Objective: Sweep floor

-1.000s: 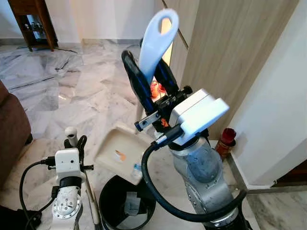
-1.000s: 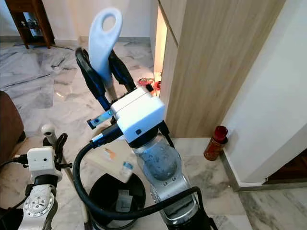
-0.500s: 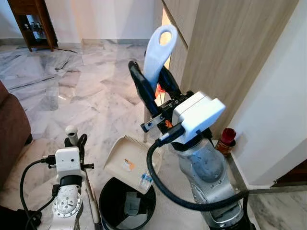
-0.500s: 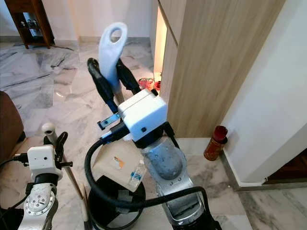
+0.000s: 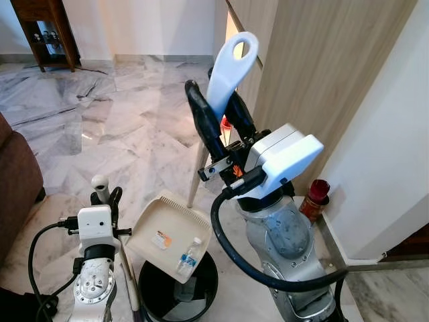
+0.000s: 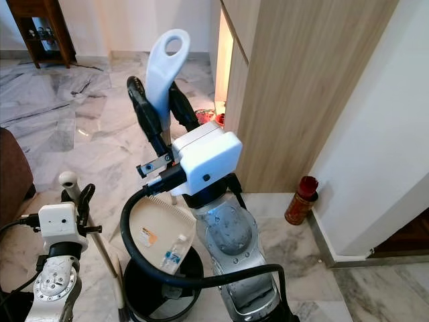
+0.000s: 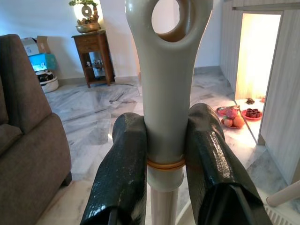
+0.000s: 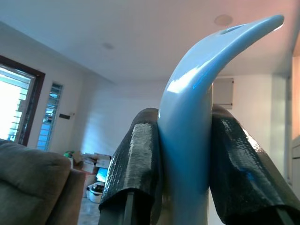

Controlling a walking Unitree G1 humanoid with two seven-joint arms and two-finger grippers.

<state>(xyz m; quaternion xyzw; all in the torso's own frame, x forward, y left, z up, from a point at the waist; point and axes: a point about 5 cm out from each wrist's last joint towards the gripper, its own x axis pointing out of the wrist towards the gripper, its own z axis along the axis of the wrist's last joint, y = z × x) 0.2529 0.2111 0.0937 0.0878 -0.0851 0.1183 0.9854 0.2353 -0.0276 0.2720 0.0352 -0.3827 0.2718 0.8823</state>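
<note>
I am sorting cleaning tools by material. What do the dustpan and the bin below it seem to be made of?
The dustpan looks like cream moulded plastic, matte, with a ribbed back edge. The bin looks like glossy black plastic, though its material is less certain.

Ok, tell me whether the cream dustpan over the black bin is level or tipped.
Tipped. The cream dustpan slants down towards the round black bin, with the small clear bottle near its lower edge and the paper scrap in the middle, not yet in the bin.

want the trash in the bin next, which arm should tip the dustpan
Right. The right gripper is shut on the dustpan handle, and the dustpan with its litter hangs over the black bin. The left gripper is busy gripping the broom handle.
</note>
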